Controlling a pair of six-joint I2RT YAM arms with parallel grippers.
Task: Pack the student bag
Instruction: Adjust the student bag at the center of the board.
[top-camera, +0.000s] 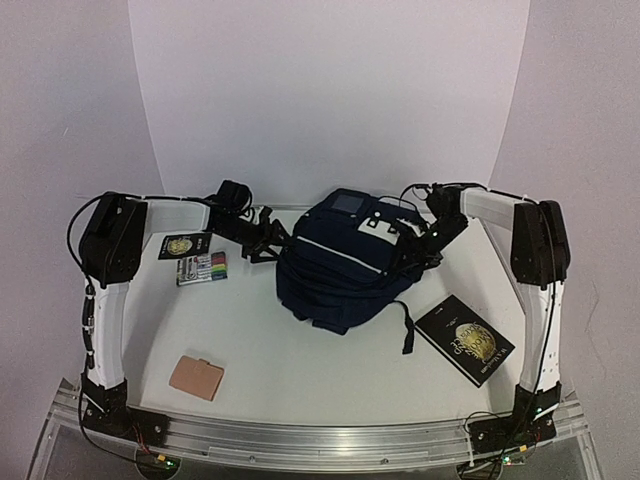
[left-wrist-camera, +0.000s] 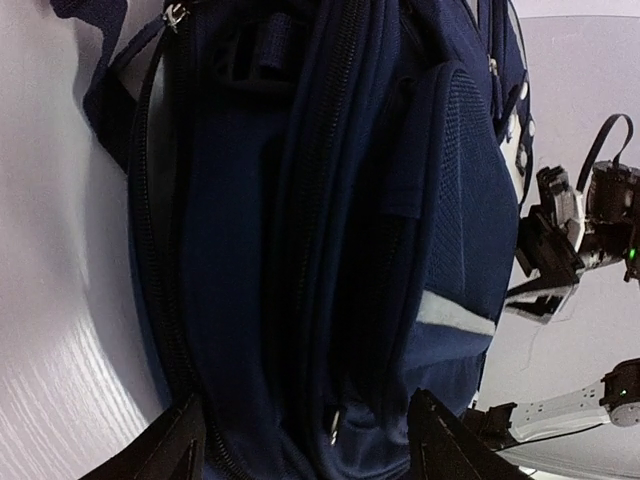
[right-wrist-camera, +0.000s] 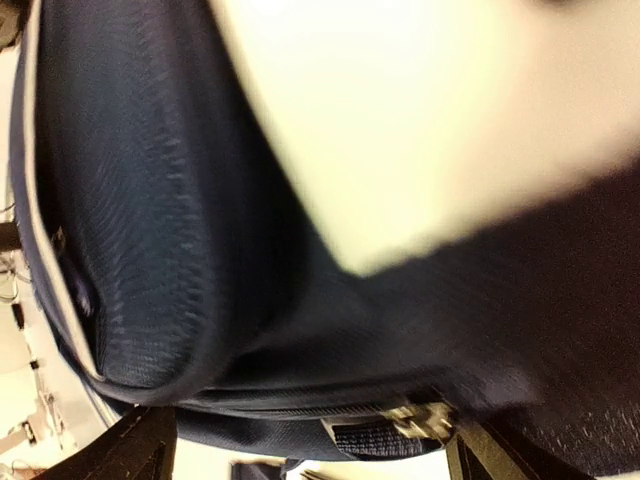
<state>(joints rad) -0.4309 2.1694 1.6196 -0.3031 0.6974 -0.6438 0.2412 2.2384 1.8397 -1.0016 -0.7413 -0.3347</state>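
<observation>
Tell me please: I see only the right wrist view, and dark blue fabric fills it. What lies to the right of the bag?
Observer: A black book lies flat on the table, apart from the bag.
Operator: Where is the left gripper?
Observer: The left gripper is at the bag's left side, jaws open, with fabric between them.
Operator: Are there other things to pack?
Observer: Yes. A marker pack, a dark booklet and a tan wallet lie on the left half of the table.
</observation>
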